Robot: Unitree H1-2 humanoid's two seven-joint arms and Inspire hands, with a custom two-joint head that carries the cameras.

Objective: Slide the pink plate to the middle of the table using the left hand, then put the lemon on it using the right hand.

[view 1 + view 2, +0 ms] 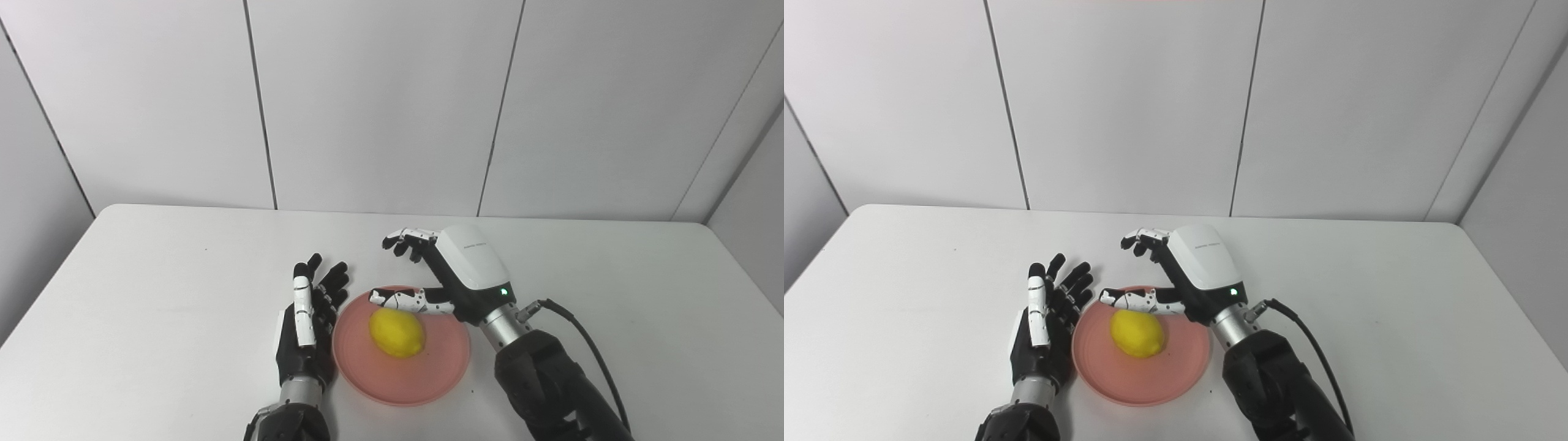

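Lemon (397,332) sits on pink plate (429,380): firm, waxy, rolls easily; grip its midsection. Right hand (447,272) open above it, probably clear. Left hand (309,318) open beside plate.

Matt white bench (153,294), smooth matt pink plate (429,373), dimpled yellow lemon (397,332), glossy white plastic shell on right hand (456,269), black fingers (331,288) on left hand (306,331), metal wrists

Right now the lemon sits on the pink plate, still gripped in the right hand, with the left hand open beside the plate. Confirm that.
Not quite. The right hand is open above the lemon, not gripping it, as the left eye view shows. The rest holds: lemon on the pink plate, left hand open beside it.
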